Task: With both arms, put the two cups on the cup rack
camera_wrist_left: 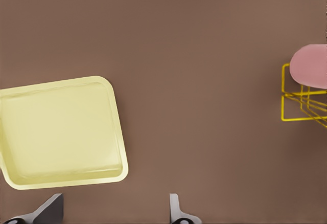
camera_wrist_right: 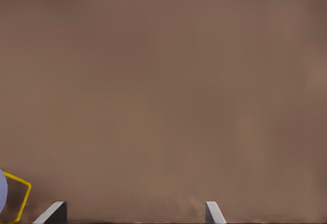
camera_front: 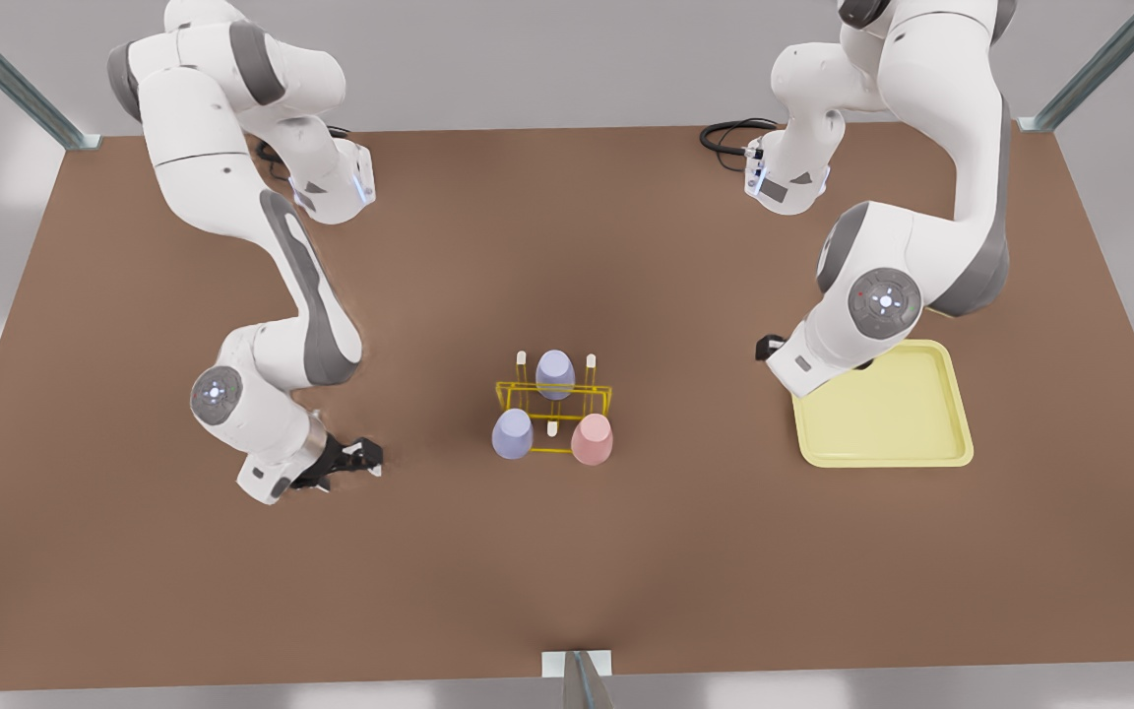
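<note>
At the front view's left, the right gripper [camera_front: 358, 457] hangs low over the bare counter [camera_front: 134, 551], well apart from the cup rack [camera_front: 554, 409]. In the right wrist view its two fingertips [camera_wrist_right: 53, 213] stand wide apart with nothing between them.

The cup rack, a yellow wire frame with white-tipped pegs, stands at the centre of the counter. Three cups sit inverted on its pegs: a lavender cup [camera_front: 512, 434] on the near row toward the front view's left, a second lavender cup [camera_front: 554, 374] on the far row, and the pink cup [camera_front: 592, 439] on the near row toward the front view's right.

At the front view's right, the left gripper [camera_front: 770, 347] is mostly hidden behind its arm, just beside the flat yellow tray [camera_front: 931, 448]. In the left wrist view its fingertips [camera_wrist_left: 175, 208] are spread wide and hold nothing; the tray and the pink cup on the rack are seen beyond them.

The counter is plain brown. Metal frame posts [camera_front: 6, 74] rise at its far corners against a grey wall.
</note>
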Tool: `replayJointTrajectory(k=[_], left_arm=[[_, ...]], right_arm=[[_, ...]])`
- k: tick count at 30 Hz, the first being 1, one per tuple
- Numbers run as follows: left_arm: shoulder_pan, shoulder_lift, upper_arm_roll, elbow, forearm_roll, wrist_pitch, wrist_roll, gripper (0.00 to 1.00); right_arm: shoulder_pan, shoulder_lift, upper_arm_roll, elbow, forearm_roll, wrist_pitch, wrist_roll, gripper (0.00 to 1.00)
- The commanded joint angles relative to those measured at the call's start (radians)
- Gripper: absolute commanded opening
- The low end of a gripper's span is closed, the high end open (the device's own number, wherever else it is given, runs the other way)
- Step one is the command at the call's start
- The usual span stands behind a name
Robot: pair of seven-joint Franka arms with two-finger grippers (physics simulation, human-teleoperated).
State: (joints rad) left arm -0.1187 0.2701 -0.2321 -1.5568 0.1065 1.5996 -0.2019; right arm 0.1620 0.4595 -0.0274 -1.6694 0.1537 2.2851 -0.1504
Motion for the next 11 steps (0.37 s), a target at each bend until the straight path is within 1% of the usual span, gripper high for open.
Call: replayJointTrajectory(k=[1, 2, 6, 8, 11], left_arm=[[-0.006, -0.002, -0.003, 0.004, -0.001, -0.036, 0.073, 1.0], [-0.004, 0.0, -0.003, 0.004, -0.001, -0.036, 0.073, 1.0], [-0.001, 0.001, -0.003, 0.024, -0.044, -0.038, 0.075, 1.0], [0.001, 0.001, -0.009, 0.024, -0.044, -0.059, 0.073, 1.0], [0.007, 0.011, -0.006, 0.029, -0.042, -0.053, 0.073, 1.0]], right_arm=[[-0.004, -0.077, -0.088, 0.008, -0.183, -0.255, -0.003, 1.0], [-0.021, -0.171, -0.091, 0.016, -0.164, -0.415, -0.001, 1.0], [-0.016, -0.42, -0.091, 0.026, -0.209, -0.654, -0.001, 1.0], [-0.018, -0.478, -0.089, 0.023, -0.21, -0.687, -0.001, 1.0], [-0.018, -0.484, -0.088, 0.028, -0.209, -0.691, 0.0, 1.0]])
